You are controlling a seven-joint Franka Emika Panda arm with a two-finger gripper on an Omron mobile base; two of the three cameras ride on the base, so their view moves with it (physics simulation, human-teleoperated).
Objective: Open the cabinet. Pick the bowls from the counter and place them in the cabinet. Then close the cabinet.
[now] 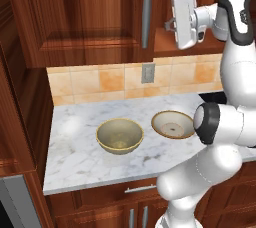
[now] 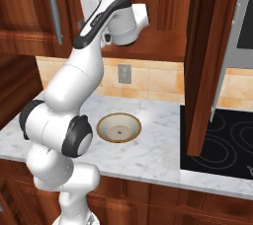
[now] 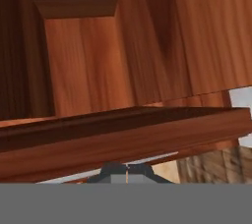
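Observation:
The cabinet (image 1: 85,17) hangs over the counter (image 1: 75,157). Its left door is closed, with a long silver handle (image 1: 146,14). Its right door (image 2: 210,61) stands swung out, baring the inside (image 2: 158,26). My gripper (image 1: 171,22) is raised at the opening, above the cabinet's bottom edge, shut and holding nothing. In the hand view its fingertips (image 3: 127,170) are pressed together just below a wooden shelf edge (image 3: 123,134). Both bowls rest on the counter below: the deep olive-tan bowl (image 1: 120,135) to the left and the shallow bowl (image 1: 173,124) (image 2: 118,127) to its right.
A black stovetop (image 2: 222,140) lies right of the marble, under the open door. A wall outlet (image 1: 147,73) sits on the tan tile backsplash. A tall wooden panel (image 1: 20,122) bounds the counter's left end. Lower cabinets with a short drawer handle (image 1: 140,189) run beneath.

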